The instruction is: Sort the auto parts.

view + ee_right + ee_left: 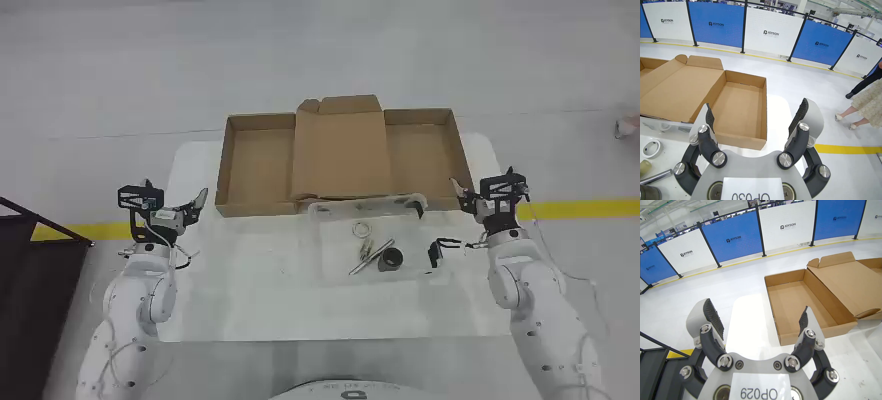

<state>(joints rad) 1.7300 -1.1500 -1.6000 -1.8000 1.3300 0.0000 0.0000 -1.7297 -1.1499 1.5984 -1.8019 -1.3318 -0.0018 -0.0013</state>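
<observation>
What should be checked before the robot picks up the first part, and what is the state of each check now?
1. Left gripper open and empty: ok.
2. Right gripper open and empty: ok.
3. Left compartment and right compartment of the cardboard box show no parts: ok.
4. Ring lies flat, hole upward: ok.
5. Metal rod and dark cylinder lie apart: cannot tell.
6. Which compartment takes which part: cannot tell.

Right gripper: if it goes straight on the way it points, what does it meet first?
Cannot tell. The open right gripper is above the walls and points toward the box's empty end compartment. How steeply it points is unclear, so it might pass over the box.
</observation>
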